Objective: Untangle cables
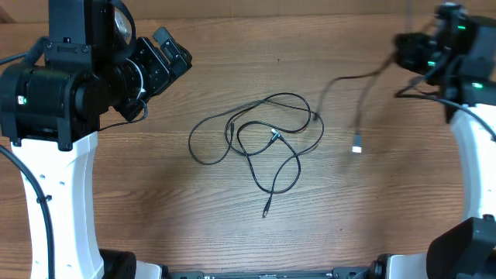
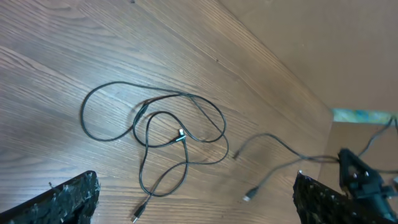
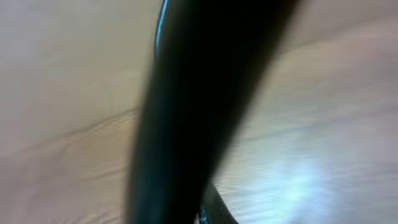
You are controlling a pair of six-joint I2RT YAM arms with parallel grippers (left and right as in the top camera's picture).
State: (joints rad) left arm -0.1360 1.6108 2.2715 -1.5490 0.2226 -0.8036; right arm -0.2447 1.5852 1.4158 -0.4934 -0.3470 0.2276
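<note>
If the right hand [image 1: 411,53], upper right, clamped on the lifted cable [image 1: 345,79], pulls away, the separate tangle of cables [image 1: 256,139] lying mid-frame on the worktop [image 1: 155,217] should stay put. Nothing pins it: the left hand [image 1: 175,51] hangs wide open, upper left, well apart.

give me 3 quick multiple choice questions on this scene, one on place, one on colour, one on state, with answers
1. Where is the tangled cable?
A on the middle of the table
B under the left arm
C hanging off the edge
2. What colour is it?
A white
B red
C black
3. How is the left gripper?
A shut on a cable
B open, empty
C out of view
Answers: 1 A, it lies loose at mid-table; 2 C, it shows black against the table; 3 B, its fingers stand wide apart with nothing between.
</note>
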